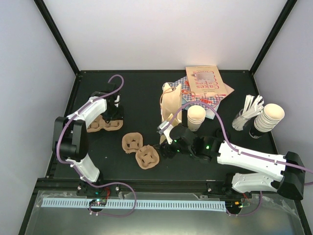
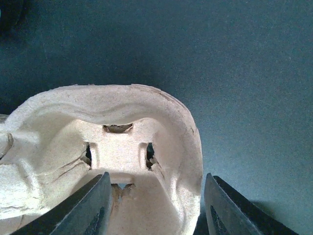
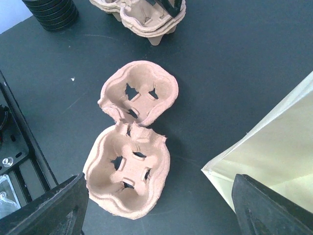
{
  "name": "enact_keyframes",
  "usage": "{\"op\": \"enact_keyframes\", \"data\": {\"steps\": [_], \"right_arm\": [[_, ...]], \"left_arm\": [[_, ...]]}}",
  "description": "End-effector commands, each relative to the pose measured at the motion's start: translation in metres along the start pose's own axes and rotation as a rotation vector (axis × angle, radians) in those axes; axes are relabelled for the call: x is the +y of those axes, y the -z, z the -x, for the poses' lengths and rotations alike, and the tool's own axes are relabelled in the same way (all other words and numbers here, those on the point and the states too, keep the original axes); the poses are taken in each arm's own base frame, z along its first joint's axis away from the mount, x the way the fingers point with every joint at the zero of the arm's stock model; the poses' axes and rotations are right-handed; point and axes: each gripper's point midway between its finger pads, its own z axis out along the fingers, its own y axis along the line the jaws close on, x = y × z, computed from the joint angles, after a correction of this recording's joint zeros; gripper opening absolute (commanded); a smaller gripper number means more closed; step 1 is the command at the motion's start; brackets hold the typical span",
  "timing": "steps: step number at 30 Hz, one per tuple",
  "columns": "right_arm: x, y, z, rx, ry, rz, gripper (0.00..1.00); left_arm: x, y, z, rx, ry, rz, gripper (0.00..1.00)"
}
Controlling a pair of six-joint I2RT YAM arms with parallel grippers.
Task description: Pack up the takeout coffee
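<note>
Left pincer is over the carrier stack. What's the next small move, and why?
Probably close the left pincer on the cup carrier: one finger sits inside its pocket and the other just outside the wall, and neither is visibly squeezing yet.

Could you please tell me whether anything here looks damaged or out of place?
The brown cup carrier lying by itself looks damaged: the neck between its two wells is ragged and split, leaving the halves skewed.
</note>
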Motion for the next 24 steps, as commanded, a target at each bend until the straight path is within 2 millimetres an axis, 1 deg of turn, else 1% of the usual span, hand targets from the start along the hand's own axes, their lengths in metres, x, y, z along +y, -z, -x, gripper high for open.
{"op": "enact_keyframes", "data": {"steps": [1,10,13,18,24], "right_arm": [[-0.003,0.002,0.005,-0.012,0.003,-0.013,0.83],[-0.004,0.003,0.005,-0.013,0.004,-0.018,0.83],[-0.004,0.003,0.004,-0.014,0.002,-0.018,0.83],[-0.005,0.002,0.002,-0.010,0.002,-0.019,0.83],[-0.004,0.001,0.002,-0.012,0.004,-0.015,0.83]], "left_arm": [[-0.003,0.002,0.009,-0.009,-0.020,0.004,0.54],[-0.003,-0.002,0.006,0.013,-0.026,0.001,0.54],[-0.001,0.001,0.007,0.005,-0.021,0.017,0.49],[0.009,0.011,0.010,-0.033,0.001,0.067,0.41],[0.010,0.018,0.012,-0.058,0.011,0.066,0.30]]}}
